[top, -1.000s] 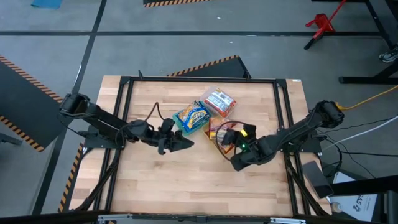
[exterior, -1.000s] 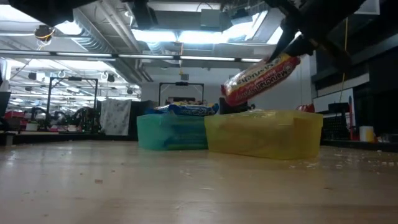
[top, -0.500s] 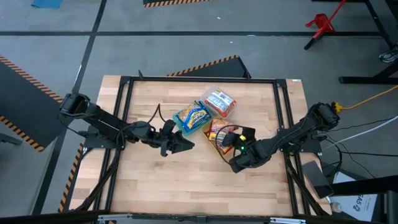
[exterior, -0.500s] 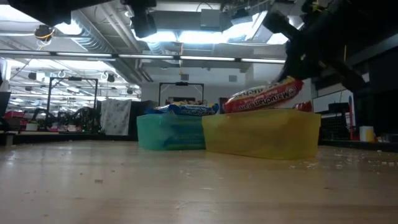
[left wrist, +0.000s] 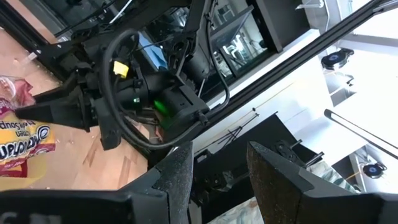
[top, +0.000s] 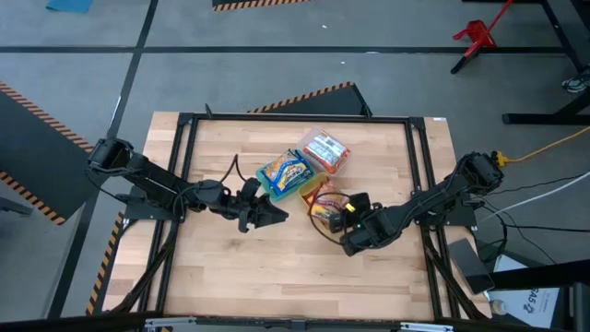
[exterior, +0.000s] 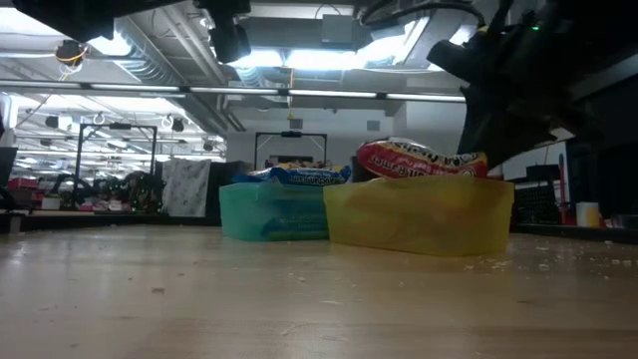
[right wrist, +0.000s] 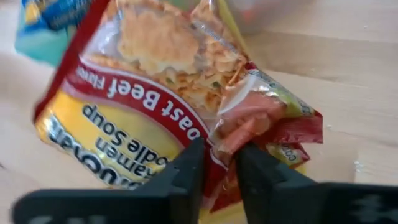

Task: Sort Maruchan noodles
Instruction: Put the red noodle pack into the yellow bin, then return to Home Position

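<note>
From above, the right tool (top: 339,214) sits at the red noodle packet (top: 324,197), at 4 o'clock from the desk (top: 230,277) middle. The left tool (top: 275,214) waits at 9 o'clock, fingers a little apart and empty.

Low down, the packet (exterior: 419,160) lies on the yellow box (exterior: 419,214).

Right wrist: two fingers (right wrist: 180,171) are around the packet's (right wrist: 149,99) edge, with a small gap.

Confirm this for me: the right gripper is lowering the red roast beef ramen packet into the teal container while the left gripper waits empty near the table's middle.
Wrong container. The red roast beef packet sits atop the yellow container, as the low view shows; the teal container beside it holds blue packets. The right gripper is at that packet, and the left gripper waits empty near the table's middle.
</note>
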Controlling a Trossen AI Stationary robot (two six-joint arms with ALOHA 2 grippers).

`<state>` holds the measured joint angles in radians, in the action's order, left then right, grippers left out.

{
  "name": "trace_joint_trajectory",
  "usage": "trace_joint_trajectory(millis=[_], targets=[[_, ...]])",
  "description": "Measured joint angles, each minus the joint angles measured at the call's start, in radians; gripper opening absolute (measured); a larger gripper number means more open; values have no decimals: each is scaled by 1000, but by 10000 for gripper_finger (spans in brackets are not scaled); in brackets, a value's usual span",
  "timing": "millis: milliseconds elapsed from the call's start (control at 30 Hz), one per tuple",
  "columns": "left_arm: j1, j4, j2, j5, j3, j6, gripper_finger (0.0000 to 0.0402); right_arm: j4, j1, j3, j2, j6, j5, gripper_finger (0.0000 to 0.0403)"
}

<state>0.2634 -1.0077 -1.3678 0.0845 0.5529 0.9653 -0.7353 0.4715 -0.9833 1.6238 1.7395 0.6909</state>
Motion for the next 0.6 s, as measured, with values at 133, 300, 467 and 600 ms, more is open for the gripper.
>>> trace_joint_trajectory(millis=[133,300,467,600], targets=[[0,22,0,-25,0,-5,147,0,0,0,-6,-88,-39,122],[0,66,0,-50,0,-9,147,-5,0,0,-62,-167,-45,174],[0,61,0,-50,0,-56,147,-32,0,0,-149,-232,-41,201],[-1,-8,2,-110,0,-133,147,-33,-1,0,-237,-341,-10,206]])
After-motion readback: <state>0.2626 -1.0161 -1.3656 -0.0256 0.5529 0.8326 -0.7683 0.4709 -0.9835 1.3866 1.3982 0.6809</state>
